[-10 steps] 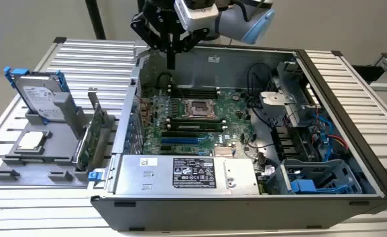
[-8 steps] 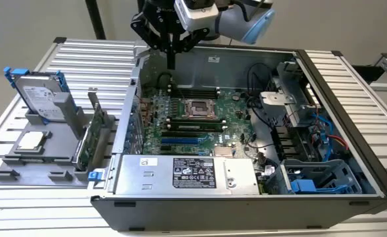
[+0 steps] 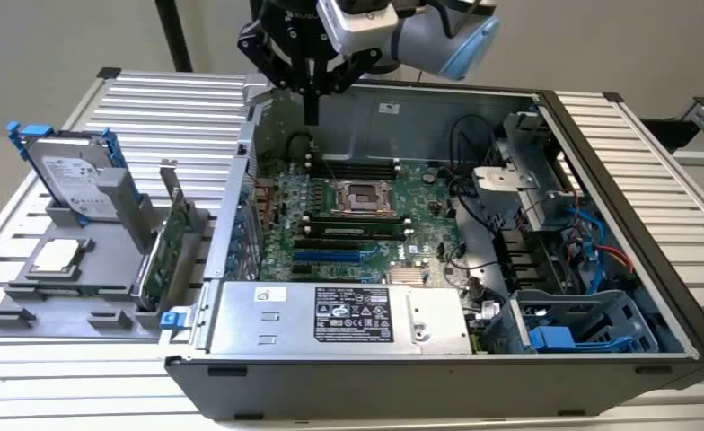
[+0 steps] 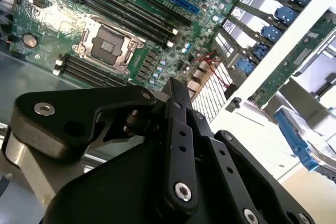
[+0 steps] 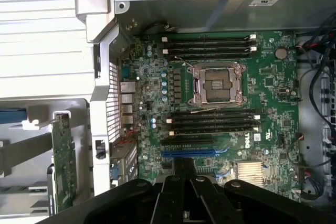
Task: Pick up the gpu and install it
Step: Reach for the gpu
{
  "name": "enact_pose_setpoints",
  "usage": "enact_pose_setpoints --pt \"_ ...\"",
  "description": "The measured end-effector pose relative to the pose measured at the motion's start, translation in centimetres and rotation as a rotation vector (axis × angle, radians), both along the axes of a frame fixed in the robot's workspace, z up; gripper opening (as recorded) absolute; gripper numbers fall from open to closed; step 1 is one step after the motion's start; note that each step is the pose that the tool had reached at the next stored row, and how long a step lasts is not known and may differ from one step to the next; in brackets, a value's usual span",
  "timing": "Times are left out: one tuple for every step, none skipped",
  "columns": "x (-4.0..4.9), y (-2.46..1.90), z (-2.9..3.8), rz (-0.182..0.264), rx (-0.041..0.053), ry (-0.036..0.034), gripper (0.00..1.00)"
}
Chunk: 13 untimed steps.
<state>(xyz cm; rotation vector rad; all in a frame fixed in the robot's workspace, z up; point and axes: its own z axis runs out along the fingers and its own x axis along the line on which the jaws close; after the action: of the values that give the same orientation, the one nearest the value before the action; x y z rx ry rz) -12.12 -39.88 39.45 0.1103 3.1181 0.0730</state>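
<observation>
Claw [image 3: 312, 115], pinched narrow and empty, hangs over the open case [image 3: 610, 193]; the gpu [image 3: 175, 244] stands upright in its rack [image 3: 83, 294], edge up for grasping.

Pretty much a sea of green in here: the motherboard [image 5: 210, 103] is green with black RAM slots [image 5: 210, 40] and one bright blue expansion slot [image 5: 188, 153], and the gpu [image 3: 172, 247] shows a green board face too. The hard drive [image 3: 74, 175] is silver with blue rails, the CPU chip [image 3: 58, 256] silver, the gripper [image 3: 312, 115] matte black, the worktop [image 3: 148, 99] pale grey and ribbed, and the power supply [image 3: 334, 319] silver with a white label.
</observation>
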Motion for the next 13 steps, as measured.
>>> enact_pose_setpoints --pt "0.0 0.0 0.04 0.0 -0.0003 0.0 0.0" --pt "0.0 0.0 0.08 0.0 -0.0005 0.0 0.0" --pt "0.0 0.0 0.12 0.0 -0.0008 0.0 0.0" --pt "0.0 0.0 0.16 0.0 -0.0011 -0.0001 0.0" --pt "0.0 0.0 0.2 0.0 -0.0013 -0.0001 0.0" --pt "0.0 0.0 0.25 0.0 -0.0017 -0.0001 0.0" --pt "0.0 0.0 0.29 0.0 -0.002 0.0 0.0" --pt "0.0 0.0 0.33 0.0 -0.0022 -0.0001 0.0" --pt "0.0 0.0 0.37 0.0 -0.0025 -0.0001 0.0" --pt "0.0 0.0 0.41 0.0 -0.0028 -0.0001 0.0" --pt "0.0 0.0 0.46 0.0 -0.0031 0.0 0.0" --pt "0.0 0.0 0.48 0.0 -0.0034 -0.0001 0.0" --pt "-0.08 0.0 0.48 0.0 -0.0033 -0.0002 0.0"
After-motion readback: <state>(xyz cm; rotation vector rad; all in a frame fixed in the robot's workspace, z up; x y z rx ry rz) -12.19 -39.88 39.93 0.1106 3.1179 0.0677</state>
